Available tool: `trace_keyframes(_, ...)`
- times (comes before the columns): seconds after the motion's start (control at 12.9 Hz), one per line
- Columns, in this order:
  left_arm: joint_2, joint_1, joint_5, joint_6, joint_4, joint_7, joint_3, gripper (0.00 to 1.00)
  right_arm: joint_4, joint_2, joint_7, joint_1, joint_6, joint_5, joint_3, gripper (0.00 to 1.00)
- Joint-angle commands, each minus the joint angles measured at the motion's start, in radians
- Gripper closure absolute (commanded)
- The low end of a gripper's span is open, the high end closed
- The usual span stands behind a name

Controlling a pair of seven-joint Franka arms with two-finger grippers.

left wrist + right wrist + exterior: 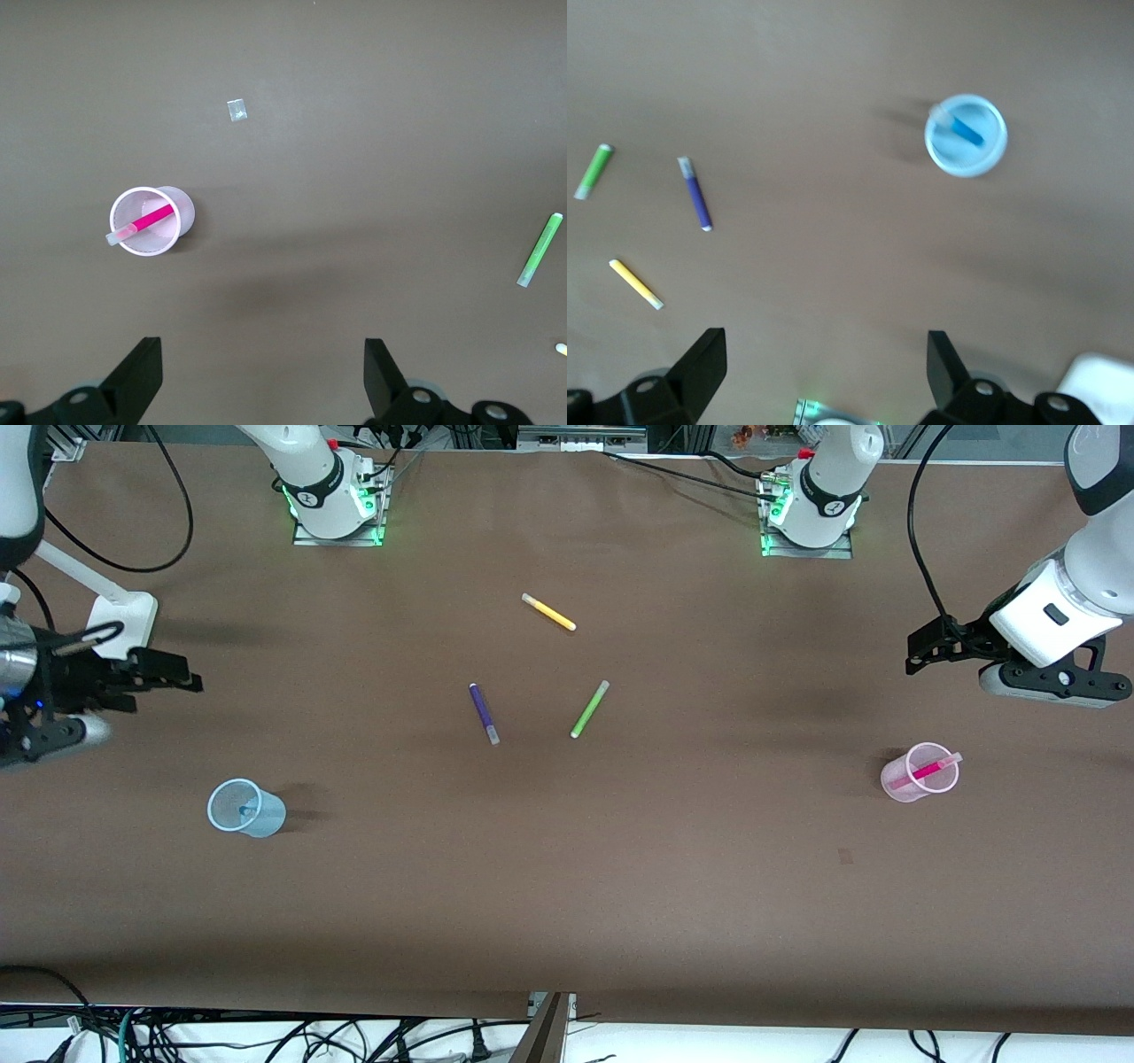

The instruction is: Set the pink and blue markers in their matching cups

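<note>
The pale pink cup stands toward the left arm's end of the table with the pink marker leaning inside it, cap over the rim. The light blue cup stands toward the right arm's end with the blue marker inside it. My left gripper is open and empty in the air, over bare table beside the pink cup and pink marker. My right gripper is open and empty in the air, over bare table beside the blue cup and blue marker.
A dark purple pen, a green pen and a yellow pen lie near the table's middle. A small tape patch lies nearer the front camera than the pink cup. Cables hang along the front edge.
</note>
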Motion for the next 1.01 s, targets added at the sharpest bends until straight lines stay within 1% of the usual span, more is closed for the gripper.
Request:
trace_keyframes(0.0,-0.029,-0.007,-0.031,-0.004,-0.021,0.036,0.018,0.00,-0.242,-0.197,0.145,-0.005,0.024,-0.049,0.033,0.00)
trace_keyframes(0.08,-0.029,0.006,-0.031,-0.004,-0.021,0.036,0.015,0.00,-0.283,-0.231,0.179,-0.005,0.027,-0.063,0.036,0.00)
trace_keyframes(0.23,-0.029,0.006,-0.026,-0.016,-0.018,0.048,0.012,0.00,-0.298,-0.259,0.170,-0.007,0.053,-0.107,0.039,0.00)
trace_keyframes(0.46,-0.016,0.005,-0.015,-0.058,0.017,0.048,0.012,0.00,-0.300,-0.317,0.167,-0.014,0.052,-0.103,0.038,0.00)
trace_keyframes(0.62,-0.016,0.005,-0.015,-0.058,0.019,0.048,0.012,0.00,-0.304,-0.319,0.169,-0.013,0.055,-0.115,0.039,0.00)
trace_keyframes(0.93,-0.016,0.005,-0.017,-0.058,0.019,0.048,0.012,0.00,-0.294,-0.313,0.187,-0.010,0.010,-0.116,0.036,0.00)
